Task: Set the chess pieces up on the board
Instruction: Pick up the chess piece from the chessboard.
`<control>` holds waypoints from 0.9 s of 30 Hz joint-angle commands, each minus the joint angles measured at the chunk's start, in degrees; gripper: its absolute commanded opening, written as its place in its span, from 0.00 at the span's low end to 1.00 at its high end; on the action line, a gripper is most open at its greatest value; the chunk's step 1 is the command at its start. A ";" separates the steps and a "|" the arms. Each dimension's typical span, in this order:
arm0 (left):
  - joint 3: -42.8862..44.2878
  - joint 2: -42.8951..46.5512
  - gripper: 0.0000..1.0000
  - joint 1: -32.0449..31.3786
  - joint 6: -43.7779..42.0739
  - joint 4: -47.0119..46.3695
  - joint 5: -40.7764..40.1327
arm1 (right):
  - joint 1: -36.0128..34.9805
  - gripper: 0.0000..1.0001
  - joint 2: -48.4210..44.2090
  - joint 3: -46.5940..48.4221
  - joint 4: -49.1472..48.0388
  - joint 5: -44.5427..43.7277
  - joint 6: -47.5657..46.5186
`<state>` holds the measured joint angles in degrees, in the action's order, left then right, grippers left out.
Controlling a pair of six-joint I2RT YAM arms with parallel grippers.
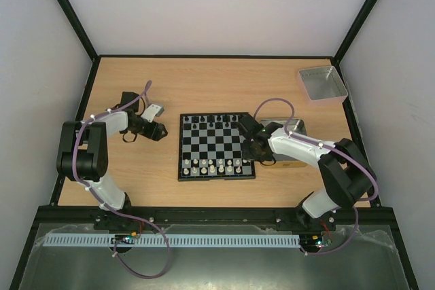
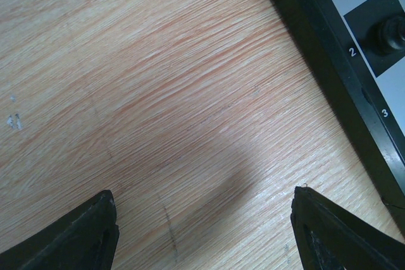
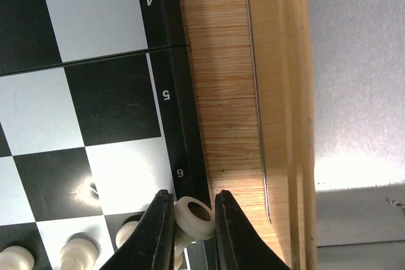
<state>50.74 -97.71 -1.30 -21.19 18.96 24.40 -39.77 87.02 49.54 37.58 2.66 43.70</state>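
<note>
Chess pieces [image 1: 216, 166] mostly stood ranked on the board [image 1: 216, 142], so setup looked nearly done. Right tool [image 3: 193, 202] clenched a white piece [image 3: 195, 216] at the board's right edge; left tool [image 2: 202, 194] hung released over the table [image 2: 158, 93].

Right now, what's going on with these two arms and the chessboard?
The robot is setting up a chess set. The right gripper is pinching a white piece at the right edge of the board, beside the white pieces already standing on the near rows. Black pieces stand along the far side. The left gripper is open and empty, over bare table just left of the board.
</note>
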 commanded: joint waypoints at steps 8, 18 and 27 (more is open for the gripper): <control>-2.38 -4.42 0.75 0.07 0.80 6.70 -2.19 | 1.21 0.09 -1.52 -4.14 -0.93 -0.53 -0.04; -2.39 -4.52 0.75 0.03 0.80 6.66 -2.21 | 2.81 0.09 -3.64 -2.84 0.64 -0.89 -0.59; -2.40 -4.59 0.75 -0.02 0.76 6.70 -2.28 | 4.52 0.09 -5.96 -0.76 2.36 -1.35 -0.95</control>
<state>50.85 -97.82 -1.28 -21.21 19.03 24.47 -36.32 83.50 46.65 37.23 2.74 43.44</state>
